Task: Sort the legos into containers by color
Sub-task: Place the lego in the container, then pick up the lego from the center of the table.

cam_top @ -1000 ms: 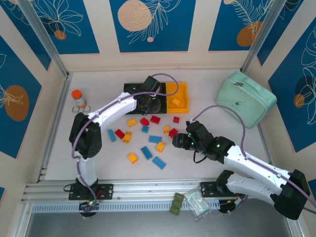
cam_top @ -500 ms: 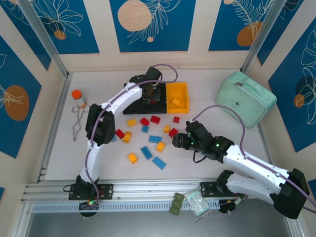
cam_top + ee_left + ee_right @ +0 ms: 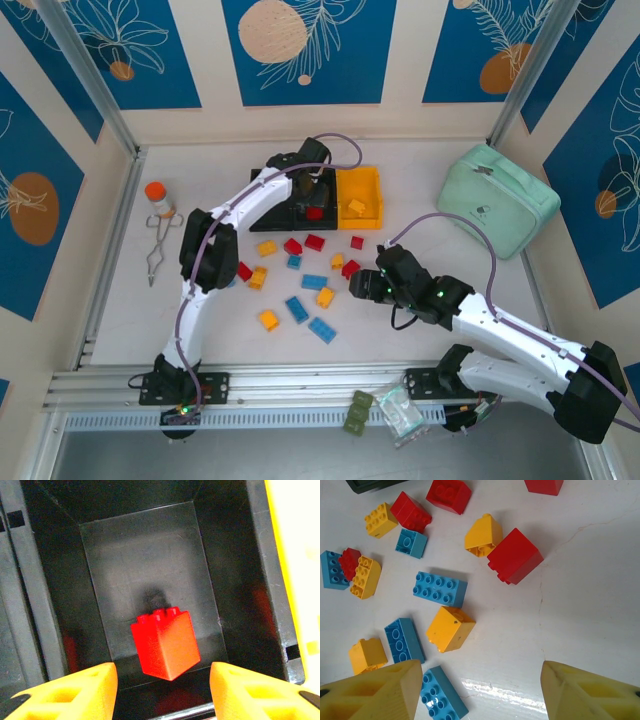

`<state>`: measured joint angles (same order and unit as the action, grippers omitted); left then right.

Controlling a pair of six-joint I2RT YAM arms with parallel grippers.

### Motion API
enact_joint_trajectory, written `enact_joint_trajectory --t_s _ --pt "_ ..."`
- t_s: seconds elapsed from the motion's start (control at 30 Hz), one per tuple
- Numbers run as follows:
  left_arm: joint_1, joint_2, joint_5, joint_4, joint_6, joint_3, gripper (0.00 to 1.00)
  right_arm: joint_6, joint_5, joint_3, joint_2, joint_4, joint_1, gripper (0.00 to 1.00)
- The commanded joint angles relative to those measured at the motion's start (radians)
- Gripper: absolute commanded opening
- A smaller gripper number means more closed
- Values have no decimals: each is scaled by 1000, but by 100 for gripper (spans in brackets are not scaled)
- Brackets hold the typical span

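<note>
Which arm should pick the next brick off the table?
Right: the right end effector hangs open near a loose red brick; the left end effector is over the black bin, away from it.

Lab robot cell: aluminium frame (image 3: 300, 383), patterned blue wall panels (image 3: 340, 60), white table (image 3: 420, 165).

White table (image 3: 400, 160): legos (image 3: 298, 309) scattered centrally; containers (image 3: 362, 185) at 12 o'clock; green case (image 3: 497, 200) at 2; bottle (image 3: 157, 198) at 10.
</note>
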<state>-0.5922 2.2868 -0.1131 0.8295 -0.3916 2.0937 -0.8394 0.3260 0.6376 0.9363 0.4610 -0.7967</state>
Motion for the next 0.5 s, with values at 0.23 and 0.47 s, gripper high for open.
enact_joint_trajectory --t_s 0.23,0.47 --pt "-24 -298 116 -77 -15 -232 52 -4 -4 81 65 73 71 67" --pt "-26 -608 215 -253 -43 -689 56 -33 -30 192 255 112 111 70"
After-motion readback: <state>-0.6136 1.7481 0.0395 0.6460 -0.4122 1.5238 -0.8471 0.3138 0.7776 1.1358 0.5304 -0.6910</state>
